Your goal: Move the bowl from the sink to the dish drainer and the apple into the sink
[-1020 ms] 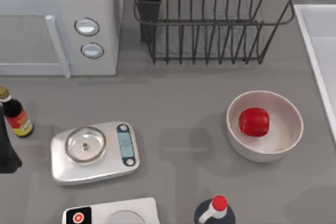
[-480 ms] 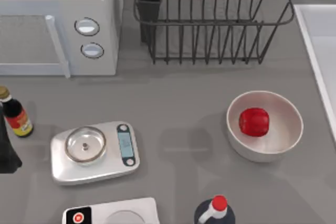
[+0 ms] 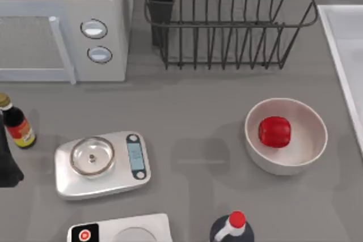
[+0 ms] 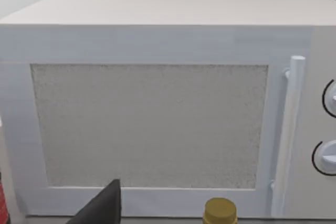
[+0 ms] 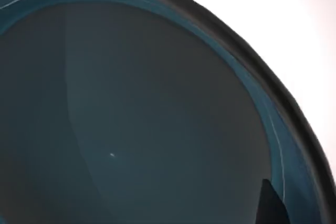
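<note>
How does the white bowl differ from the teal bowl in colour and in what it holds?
The white bowl is plain white; the bowl is teal-blue with a dark rim. The white bowl holds the apple, while the part of the teal bowl in view, close under the right wrist camera, holds nothing. Both are round.

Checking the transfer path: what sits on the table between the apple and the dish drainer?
In the top view, the apple lies inside a white bowl; beyond its rim, only bare table reaches the dish drainer.

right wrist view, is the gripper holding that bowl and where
It cannot be told: the bowl sits very close under the camera, one dark finger tip near its rim, but no grip is visible.
</note>
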`<state>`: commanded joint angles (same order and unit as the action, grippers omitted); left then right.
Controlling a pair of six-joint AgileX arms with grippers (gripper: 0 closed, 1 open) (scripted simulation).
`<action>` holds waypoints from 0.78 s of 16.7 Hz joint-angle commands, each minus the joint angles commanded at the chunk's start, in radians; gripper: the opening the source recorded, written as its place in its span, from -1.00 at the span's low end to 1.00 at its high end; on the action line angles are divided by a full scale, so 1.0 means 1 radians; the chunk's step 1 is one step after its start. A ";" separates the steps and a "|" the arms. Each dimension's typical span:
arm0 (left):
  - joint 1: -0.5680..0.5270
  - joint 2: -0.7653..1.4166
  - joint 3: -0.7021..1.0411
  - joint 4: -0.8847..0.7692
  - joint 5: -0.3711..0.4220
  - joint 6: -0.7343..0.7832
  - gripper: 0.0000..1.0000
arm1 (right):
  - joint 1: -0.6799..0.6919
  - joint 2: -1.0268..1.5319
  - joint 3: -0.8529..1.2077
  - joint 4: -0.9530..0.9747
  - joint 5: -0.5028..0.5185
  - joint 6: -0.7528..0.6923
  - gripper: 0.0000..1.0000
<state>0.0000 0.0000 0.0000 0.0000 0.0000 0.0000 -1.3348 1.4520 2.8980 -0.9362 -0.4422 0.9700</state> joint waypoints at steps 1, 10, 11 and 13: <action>0.000 0.000 0.000 0.000 0.000 0.000 1.00 | -0.047 -0.007 0.079 0.061 -0.024 0.125 -1.00; 0.000 0.000 0.000 0.000 0.000 0.000 1.00 | -0.487 -0.080 0.652 0.678 -0.215 1.180 -1.00; 0.000 0.000 0.000 0.000 0.000 0.000 1.00 | -0.533 -0.089 0.696 0.745 -0.232 1.280 -1.00; 0.000 0.000 0.000 0.000 0.000 0.000 1.00 | -0.621 -0.107 0.774 0.876 -0.264 1.467 -1.00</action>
<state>0.0000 0.0000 0.0000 0.0000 0.0000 0.0000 -1.9555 1.3447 3.6723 -0.0602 -0.7057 2.4365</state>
